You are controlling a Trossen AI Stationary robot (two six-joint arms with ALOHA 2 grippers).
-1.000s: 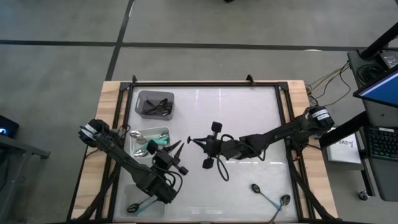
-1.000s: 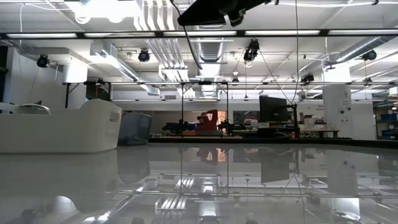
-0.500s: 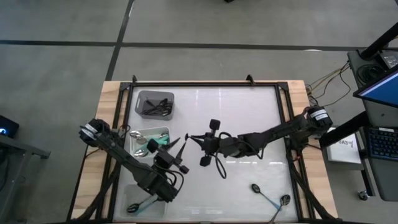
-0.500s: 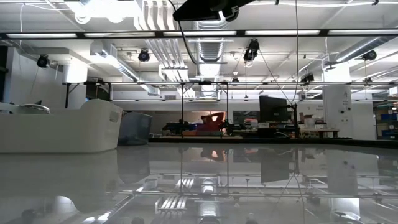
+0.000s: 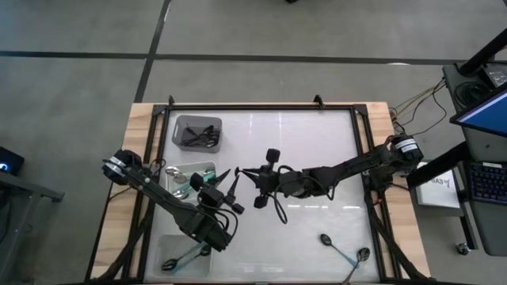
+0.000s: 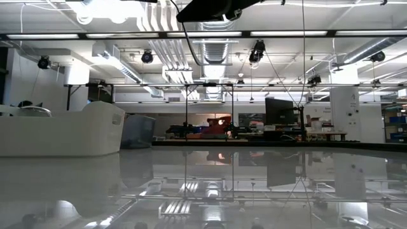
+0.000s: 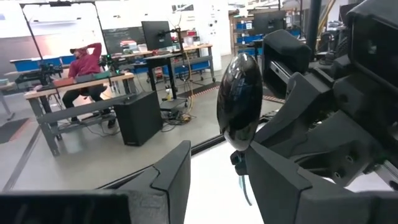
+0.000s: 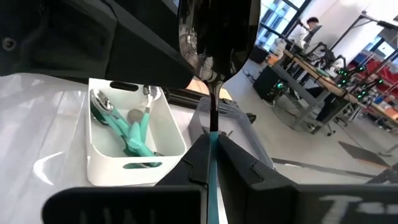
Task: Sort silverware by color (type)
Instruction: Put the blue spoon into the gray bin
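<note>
So from overhead the two dark arms meet just left of the middle of the frame, over the glossy white tabletop (image 5: 317, 150). The right gripper (image 5: 247, 176) has its fingers pinched shut on the teal handle of a spoon with a shiny black bowl (image 8: 211, 37); in the right wrist view the handle runs straight up out between the closed fingers (image 8: 242, 163) and the bowl sits at the top centre of the frame. The left gripper (image 5: 228, 179) is right up against it with its fingers partly open and nothing held. In the left wrist view that same black bowl (image 7: 239, 102) hangs in the gap between the two dark fingers (image 7: 171, 174), just right of centre, and I honestly can't tell whether either finger touches it. At the left of the overhead frame there's a column of three bins: a grey rectangular bin (image 5: 197, 132) at upper left with dark spoons (image 5: 198, 138) in it, a white rectangular bin (image 5: 190, 180) below it holding spoons with silver bowls and teal handles (image 8: 127, 134), and a clear bin (image 5: 184, 255) at lower left with two teal-handled spoons (image 5: 181, 260) inside. Two more loose teal-handled spoons (image 5: 342, 253) lie on the table at lower right, well apart from both grippers. A person in a red top (image 7: 81, 65) sits at a desk in the upper left of the left wrist view.
</note>
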